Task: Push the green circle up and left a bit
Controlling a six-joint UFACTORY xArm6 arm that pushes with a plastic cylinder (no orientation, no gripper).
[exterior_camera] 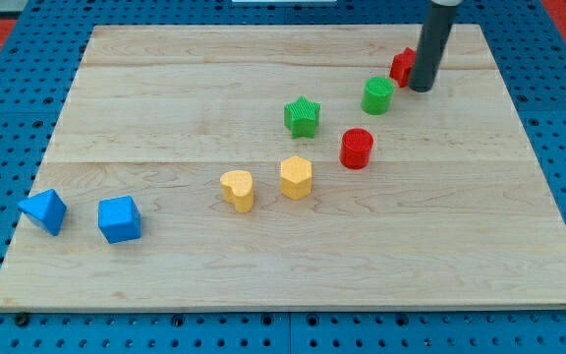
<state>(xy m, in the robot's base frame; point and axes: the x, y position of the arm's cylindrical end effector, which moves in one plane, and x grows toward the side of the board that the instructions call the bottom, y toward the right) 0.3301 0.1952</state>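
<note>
The green circle (377, 95) is a short green cylinder on the wooden board (165, 69), at the view's upper right. My tip (421, 88) rests on the board just to the circle's right, a small gap apart. The dark rod rises to the view's top edge. A red block (402, 66) sits right behind the rod at its left, partly hidden, so its shape is unclear. A green star (303, 116) lies left and a little below the green circle.
A red cylinder (357, 148) sits below the green circle. A yellow hexagon (297, 178) and a yellow heart-like block (237, 190) lie at mid board. A blue triangle (44, 210) and a blue cube-like block (119, 219) sit at lower left.
</note>
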